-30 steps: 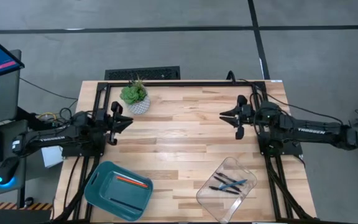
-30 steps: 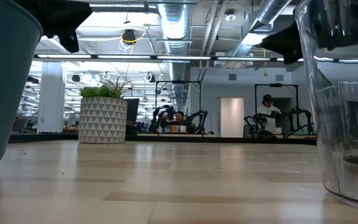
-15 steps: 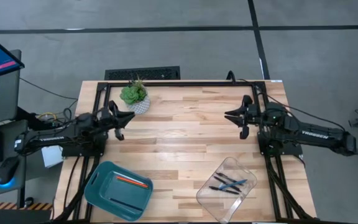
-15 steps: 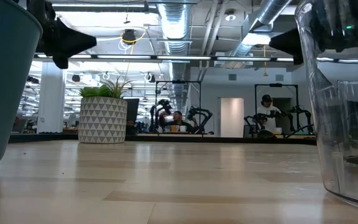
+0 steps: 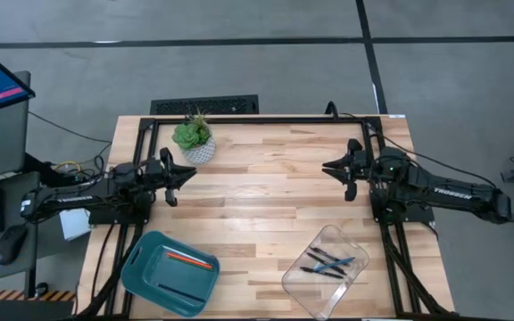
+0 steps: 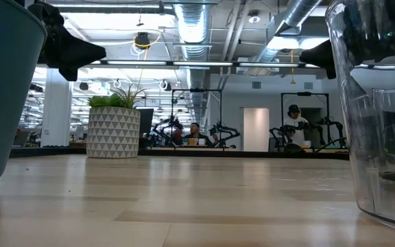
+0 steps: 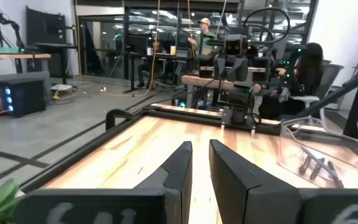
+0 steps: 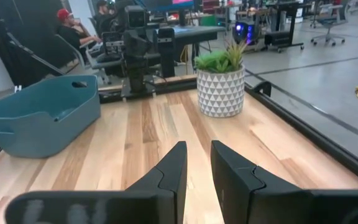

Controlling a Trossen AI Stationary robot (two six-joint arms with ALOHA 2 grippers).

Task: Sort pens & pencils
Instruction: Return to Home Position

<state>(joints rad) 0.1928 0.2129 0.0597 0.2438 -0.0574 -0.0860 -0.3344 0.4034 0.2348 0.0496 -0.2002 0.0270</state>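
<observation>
On the table (image 5: 266, 196): two pencils (image 5: 190, 259), four pens (image 5: 328, 263); both grippers' jaws slightly parted, empty.

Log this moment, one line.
left gripper: empty, left of table | right gripper: empty, right | pencils: teal plastic bin | pens: clear plastic tray

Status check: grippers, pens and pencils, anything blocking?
Left gripper and right gripper empty, jaws slightly apart, above table. Pencils in teal bin; pens in clear bin. Nothing blocking.
</observation>
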